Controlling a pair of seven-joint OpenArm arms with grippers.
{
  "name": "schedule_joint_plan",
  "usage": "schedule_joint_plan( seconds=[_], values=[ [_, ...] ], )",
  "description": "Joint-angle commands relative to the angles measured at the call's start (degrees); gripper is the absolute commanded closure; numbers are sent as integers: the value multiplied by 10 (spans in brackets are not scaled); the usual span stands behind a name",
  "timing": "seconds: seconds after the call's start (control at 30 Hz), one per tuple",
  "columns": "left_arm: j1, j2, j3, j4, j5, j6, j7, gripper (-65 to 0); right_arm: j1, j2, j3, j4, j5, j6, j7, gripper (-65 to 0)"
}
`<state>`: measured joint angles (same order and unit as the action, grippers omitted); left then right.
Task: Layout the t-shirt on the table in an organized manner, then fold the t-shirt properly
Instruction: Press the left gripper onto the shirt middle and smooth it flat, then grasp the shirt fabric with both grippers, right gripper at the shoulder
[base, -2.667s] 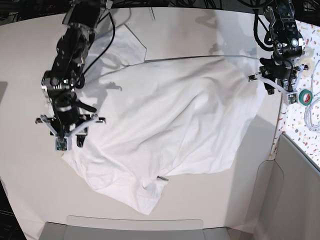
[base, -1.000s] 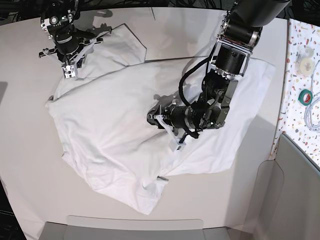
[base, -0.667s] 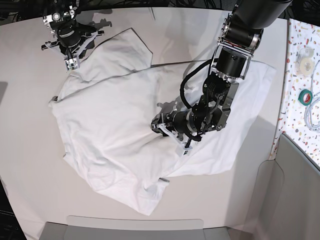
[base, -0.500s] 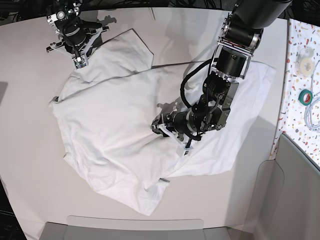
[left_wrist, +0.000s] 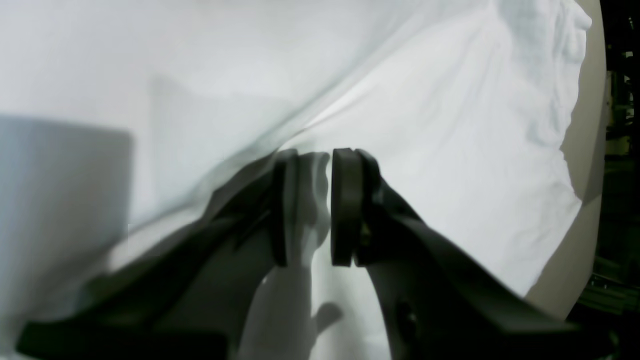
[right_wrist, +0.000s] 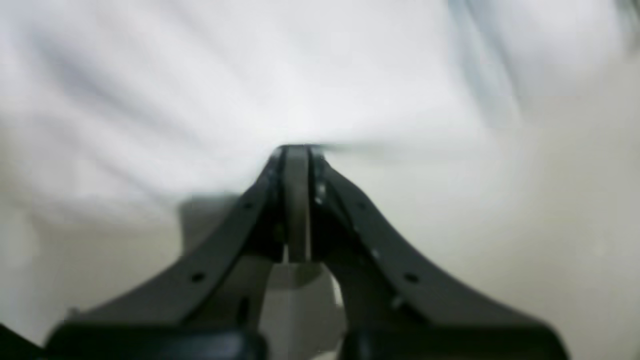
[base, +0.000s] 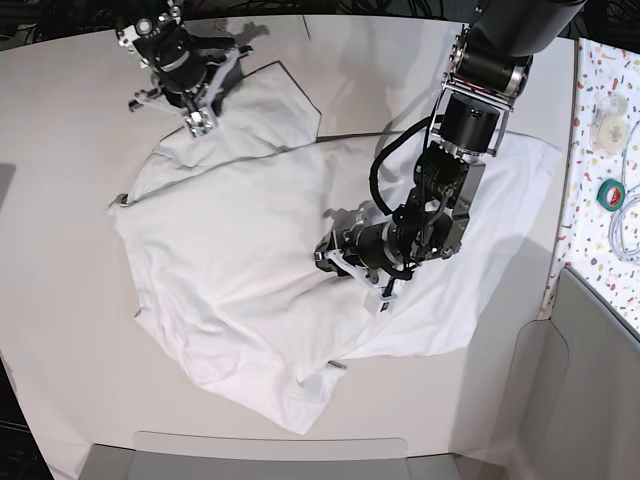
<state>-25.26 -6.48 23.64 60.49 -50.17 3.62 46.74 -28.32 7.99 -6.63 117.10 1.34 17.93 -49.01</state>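
Note:
The white t-shirt (base: 230, 270) lies wrinkled and spread across the middle of the off-white table (base: 60, 200). My right gripper (base: 197, 120) is at the far left, over the shirt's upper corner. In the right wrist view its jaws (right_wrist: 297, 150) are pressed together on the blurred edge of the t-shirt (right_wrist: 250, 75), with bare table (right_wrist: 500, 225) below. My left gripper (base: 352, 275) lies low over the shirt's middle. Seen from the left wrist, a raised fold of the t-shirt (left_wrist: 450, 125) sits pinched in the left gripper (left_wrist: 306, 200).
A speckled panel (base: 610, 130) borders the table on the right, carrying a green tape roll (base: 611, 193) and a white cable (base: 625, 235). A grey bin wall (base: 590, 400) stands at the lower right. A grey ledge (base: 270, 455) runs along the front edge.
My right gripper has travelled right along the far edge, dragging the shirt's upper corner with it. The left gripper and its fold shifted slightly right, and the whole shirt slid right.

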Motion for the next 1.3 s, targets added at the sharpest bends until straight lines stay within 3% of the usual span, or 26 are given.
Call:
schedule_joint_plan(
  seconds=[0.0, 0.2, 0.47, 0.63, 1.0, 1.27],
  values=[
    [-5, -3, 3, 0, 24, 17, 15, -112, 12, 0, -11, 9, -2, -2, 18, 0],
    [-4, -3, 3, 0, 24, 17, 19, -112, 81, -29, -62, 9, -3, -3, 18, 0],
    [2, -5, 3, 0, 24, 17, 18, -112, 120, -31, -57, -72, -15, -3, 14, 0],
    [1, -5, 3, 0, 25, 17, 16, -112, 88, -36, -62, -75, -66, -3, 14, 0],
    [-1, -5, 3, 0, 25, 17, 15, -112, 44, -24, -62, -131, -113, -3, 13, 0],
    [-2, -5, 0, 0, 25, 17, -12, -112, -27, -23, -62, -124, -116, -1, 14, 0]
  ],
)
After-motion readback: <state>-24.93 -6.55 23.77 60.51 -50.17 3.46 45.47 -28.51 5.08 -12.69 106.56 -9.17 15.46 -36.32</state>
